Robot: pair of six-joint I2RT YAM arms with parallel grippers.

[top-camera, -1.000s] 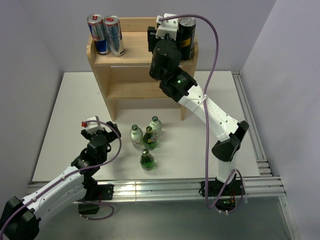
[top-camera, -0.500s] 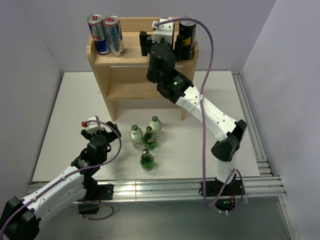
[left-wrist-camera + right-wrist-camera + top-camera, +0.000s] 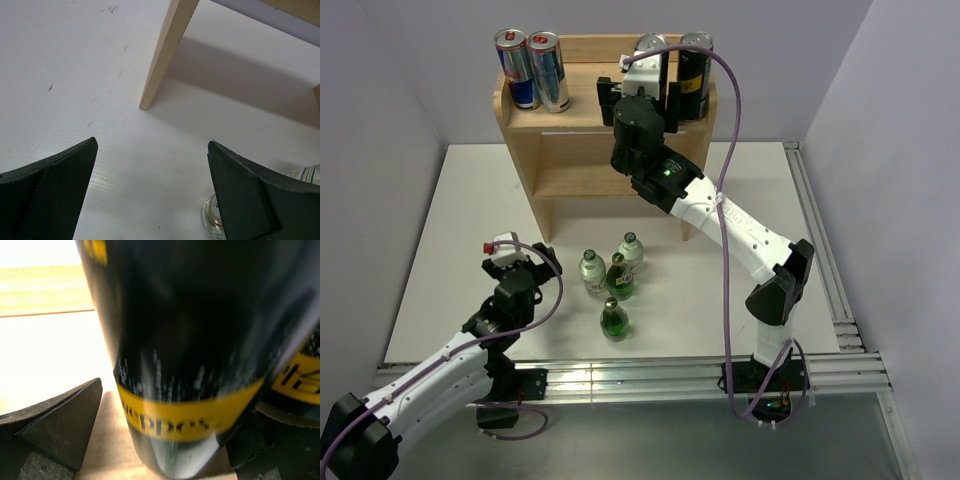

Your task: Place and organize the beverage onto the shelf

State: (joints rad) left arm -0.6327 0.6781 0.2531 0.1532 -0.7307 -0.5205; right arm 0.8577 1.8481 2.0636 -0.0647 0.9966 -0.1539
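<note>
From above, the light-wood shelf [image 3: 582,118] is standing at the back of the white surface [image 3: 450,210]. Two blue-and-silver cans [image 3: 530,70] are sitting side by side at the left end of its top tier. The right end effector [image 3: 638,98] is reaching onto the right end of that tier, its jaws spread wide on either side of a black can [image 3: 650,44] and clamping nothing. A second black can [image 3: 695,72] is standing just beside it, nearer the shelf's right edge. Two green and two clear bottles [image 3: 616,276] are standing upright in a loose cluster on the surface in front of the shelf. The left end effector [image 3: 535,262] is hovering low to their left, released and empty.

In the left wrist view, both dark fingers [image 3: 50,195] are sitting wide apart over bare surface. A shelf leg [image 3: 167,55] is rising ahead, and a bottle top [image 3: 215,212] is showing beside the right finger.

In the right wrist view, the black can, with its yellow band [image 3: 190,420], is filling the frame, blurred, and standing on the wooden tier. The left finger [image 3: 60,425] is sitting clear of it.
</note>
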